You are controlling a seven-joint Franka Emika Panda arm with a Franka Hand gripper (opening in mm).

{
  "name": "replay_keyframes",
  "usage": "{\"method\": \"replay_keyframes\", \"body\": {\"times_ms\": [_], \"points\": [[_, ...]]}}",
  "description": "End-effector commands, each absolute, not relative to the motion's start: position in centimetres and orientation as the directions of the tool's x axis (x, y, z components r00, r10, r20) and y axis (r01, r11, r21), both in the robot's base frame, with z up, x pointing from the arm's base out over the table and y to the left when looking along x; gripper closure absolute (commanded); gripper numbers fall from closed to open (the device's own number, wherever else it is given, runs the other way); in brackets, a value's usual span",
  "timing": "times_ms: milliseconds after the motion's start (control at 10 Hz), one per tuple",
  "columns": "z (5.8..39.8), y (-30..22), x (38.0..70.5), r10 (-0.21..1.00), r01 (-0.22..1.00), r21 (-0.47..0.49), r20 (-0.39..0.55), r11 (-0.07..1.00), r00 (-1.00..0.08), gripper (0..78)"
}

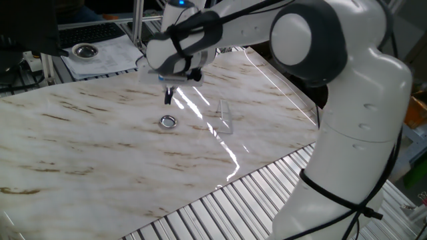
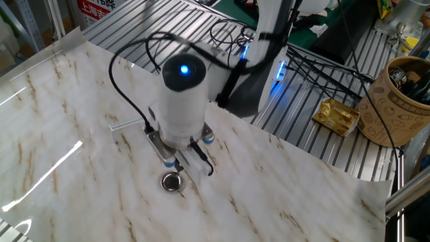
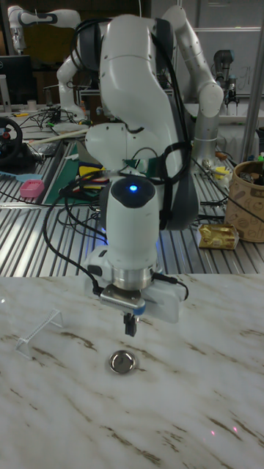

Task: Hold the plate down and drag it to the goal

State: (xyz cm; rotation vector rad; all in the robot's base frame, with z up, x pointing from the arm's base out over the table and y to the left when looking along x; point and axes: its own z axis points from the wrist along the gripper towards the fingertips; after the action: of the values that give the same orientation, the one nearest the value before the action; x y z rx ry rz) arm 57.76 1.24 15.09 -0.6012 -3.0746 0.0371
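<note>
The plate [image 1: 168, 121] is a tiny shiny silver disc lying flat on the marble-patterned board [image 1: 100, 153]. My gripper [image 1: 167, 99] hangs just above and slightly behind it, fingers pointing down and shut on nothing. From the other side, the gripper [image 2: 179, 165] sits close over the plate [image 2: 173, 181]. In the tall view the gripper [image 3: 130, 327] is a short gap above the plate [image 3: 122, 361]. The goal [image 1: 225, 119] is a small clear rack on legs to the plate's right, also visible as the goal [image 3: 40, 330] at the left.
A larger metal dish [image 1: 85, 50] rests on papers at the back left. A brown cup [image 2: 403, 101] and a gold packet [image 2: 338, 115] stand on the slatted metal table beyond the board. Cables [image 2: 316, 64] trail behind the arm.
</note>
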Motion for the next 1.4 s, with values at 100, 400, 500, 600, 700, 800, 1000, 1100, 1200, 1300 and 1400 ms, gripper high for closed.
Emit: {"method": "replay_keyframes", "body": {"times_ms": [100,400,500,600,700,800,1000,1100,1200,1300,1400], "points": [[13.6,1.3,57.7,0.364,0.364,-0.026,-0.013,0.931,-0.931,77.6],[12.2,1.4,57.7,0.359,0.359,-0.024,-0.026,0.933,-0.933,77.6],[12.1,1.4,57.7,0.357,0.358,-0.023,-0.026,0.934,-0.934,77.6],[11.6,1.2,57.8,0.35,0.35,-0.023,-0.028,0.936,-0.936,77.6],[11.2,1.0,57.8,0.342,0.343,-0.023,-0.03,0.939,-0.939,77.6],[10.8,0.6,57.8,0.336,0.336,-0.021,-0.035,0.941,-0.941,77.6],[10.4,0.3,57.9,0.329,0.33,-0.018,-0.037,0.944,-0.944,77.6],[10.0,0.2,57.9,0.332,0.333,-0.017,-0.038,0.943,-0.943,77.6],[9.7,0.3,57.9,0.334,0.335,-0.016,-0.044,0.942,-0.942,77.6],[9.3,0.2,57.9,0.332,0.333,-0.014,-0.047,0.943,-0.942,77.6],[9.0,0.1,57.9,0.33,0.331,-0.013,-0.052,0.943,-0.942,77.6]]}}
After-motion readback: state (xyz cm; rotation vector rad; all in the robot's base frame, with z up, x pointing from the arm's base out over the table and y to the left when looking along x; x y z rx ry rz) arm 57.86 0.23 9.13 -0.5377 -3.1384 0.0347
